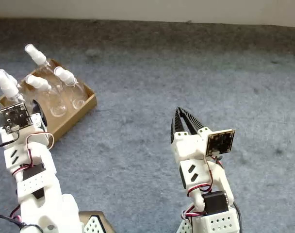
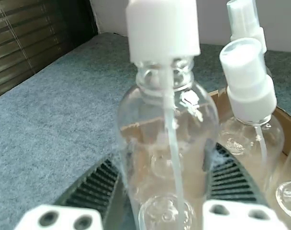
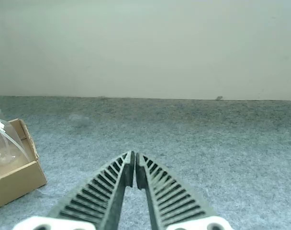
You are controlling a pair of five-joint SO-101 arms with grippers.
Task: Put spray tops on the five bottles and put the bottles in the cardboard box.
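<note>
The cardboard box [image 1: 75, 114] stands at the left of the grey carpet and holds several clear bottles with white spray tops [image 1: 65, 75]. My left gripper [image 2: 167, 165] is shut on a clear bottle [image 2: 155, 129] with a white spray top [image 2: 162, 28], holding it upright at the box's near left corner [image 1: 6, 83]. Its black ribbed fingers [image 2: 95, 184] press on both sides of the bottle. Another capped bottle [image 2: 248, 110] stands just beyond it inside the box wall [image 2: 285, 120]. My right gripper [image 1: 179, 113] rests shut over bare carpet at the centre, with nothing in it [image 3: 135, 158].
A pale wall runs along the far edge of the carpet [image 3: 193, 139]. From the right wrist view, the box corner [image 3: 18, 179] is off to one side. Open carpet lies between the two arms and to the right.
</note>
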